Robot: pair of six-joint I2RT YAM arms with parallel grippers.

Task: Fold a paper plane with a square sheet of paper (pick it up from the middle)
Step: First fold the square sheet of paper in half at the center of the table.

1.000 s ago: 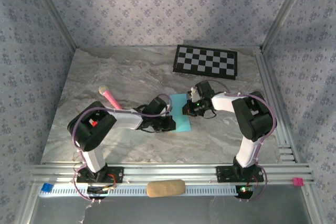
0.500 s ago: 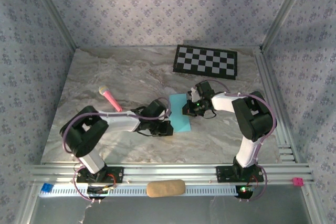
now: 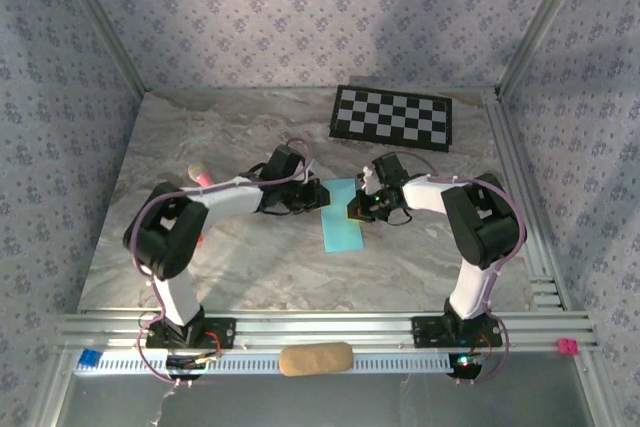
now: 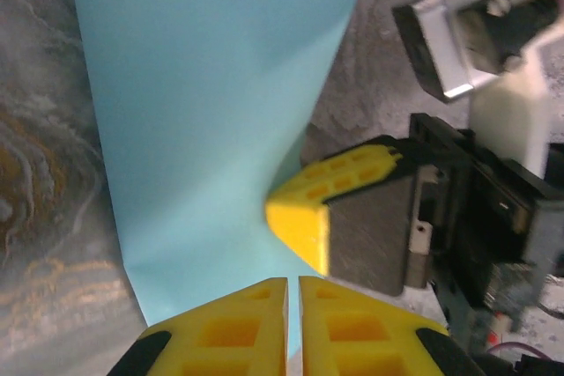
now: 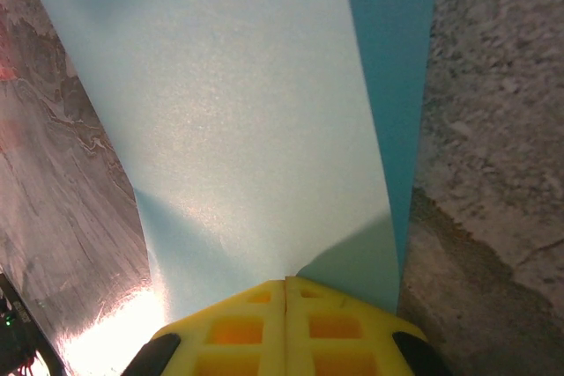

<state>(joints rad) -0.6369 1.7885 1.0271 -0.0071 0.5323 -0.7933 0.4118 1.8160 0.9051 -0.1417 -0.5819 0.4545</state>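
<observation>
1. Your left gripper (image 3: 312, 197) sits at the left edge of the light blue folded sheet of paper (image 3: 342, 217), which lies mid-way across the grey marble tabletop (image 3: 200, 267). Your right gripper (image 3: 354, 209) meets the sheet's right edge.
2. From the left wrist, your yellow fingers (image 4: 238, 328) stand almost together with a thin slit between them, tips at the sheet's near edge. You cannot tell whether they pinch it.
3. From the right wrist, your fingers are pressed together, with their tips on the sheet's top layer.
</observation>
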